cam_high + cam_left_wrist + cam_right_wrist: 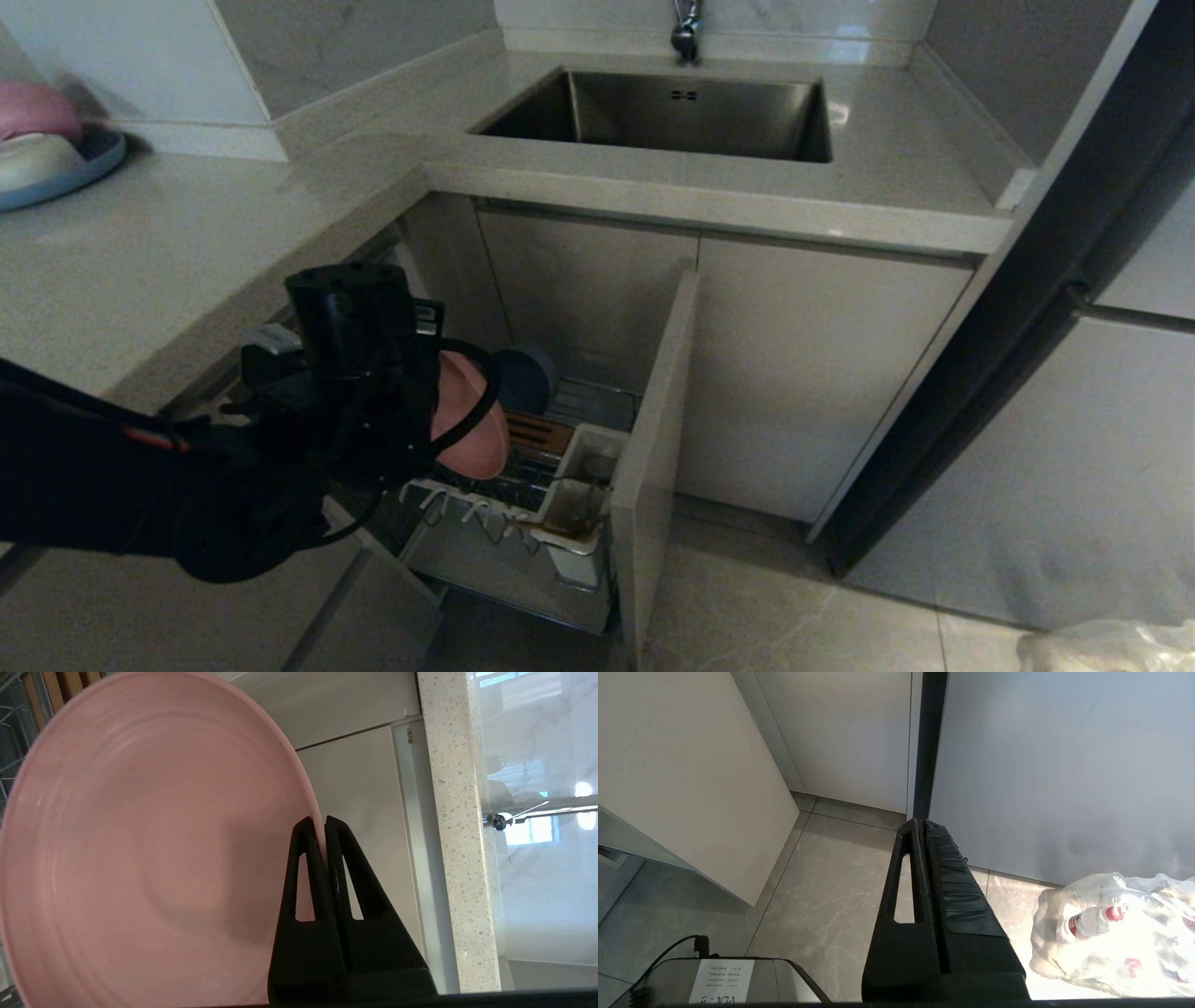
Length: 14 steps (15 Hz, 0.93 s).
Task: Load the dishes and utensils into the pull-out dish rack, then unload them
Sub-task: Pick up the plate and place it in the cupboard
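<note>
My left gripper (322, 821) is shut on the rim of the salmon-pink plate (149, 849). In the head view the plate (471, 420) hangs on edge just above the pull-out dish rack (523, 551), partly hidden by my left arm (280, 439). The blue-grey bowl (525, 378) stands at the rack's back, behind the wooden strip (541, 431). Two white utensil cups (583, 467) sit against the beige front panel (653, 439); thin brown sticks, probably the chopsticks (551, 528), show at the nearer cup. I cannot make out the spoon. My right gripper (922, 823) is shut and empty, high over the floor.
The sink (691, 107) is set in the countertop (187, 243) behind the rack. A blue plate (56, 173) with small pink and white bowls sits at the far left. A plastic bag with bottles (1111, 933) lies on the floor at the right.
</note>
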Motion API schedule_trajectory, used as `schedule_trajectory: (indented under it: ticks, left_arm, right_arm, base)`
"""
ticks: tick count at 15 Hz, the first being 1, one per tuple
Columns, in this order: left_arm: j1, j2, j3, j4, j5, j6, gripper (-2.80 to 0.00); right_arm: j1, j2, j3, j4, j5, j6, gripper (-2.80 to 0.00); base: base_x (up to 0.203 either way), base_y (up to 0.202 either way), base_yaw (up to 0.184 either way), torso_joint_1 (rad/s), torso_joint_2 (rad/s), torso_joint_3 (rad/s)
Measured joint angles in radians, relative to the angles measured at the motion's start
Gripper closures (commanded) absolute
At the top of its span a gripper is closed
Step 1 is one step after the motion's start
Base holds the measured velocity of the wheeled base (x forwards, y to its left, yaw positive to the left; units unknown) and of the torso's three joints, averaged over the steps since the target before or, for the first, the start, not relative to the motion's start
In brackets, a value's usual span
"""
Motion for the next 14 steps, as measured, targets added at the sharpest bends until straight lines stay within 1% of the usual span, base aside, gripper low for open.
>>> schedule_trajectory:
  ticks: [7, 10, 14]
  left_arm:
    - [0.011, 0.033, -0.02, -0.001, -0.004, -0.003, 0.0]
    - [0.021, 0.055, -0.025, -0.001, -0.032, -0.01, 0.0]
    - [0.028, 0.072, -0.03, 0.0, -0.039, -0.015, 0.0]
  right_arm:
    - [0.0, 0.0, 0.0, 0.0, 0.0, 0.0, 0.0]
    - [0.0, 0.0, 0.0, 0.0, 0.0, 0.0, 0.0]
    - [0.0, 0.0, 0.0, 0.0, 0.0, 0.0, 0.0]
  base:
    - [0.0, 0.0, 0.0, 0.0, 0.0, 0.0]
    - [0.0, 0.0, 0.0, 0.0, 0.0, 0.0]
    - [0.0, 0.0, 0.0, 0.0, 0.0, 0.0]
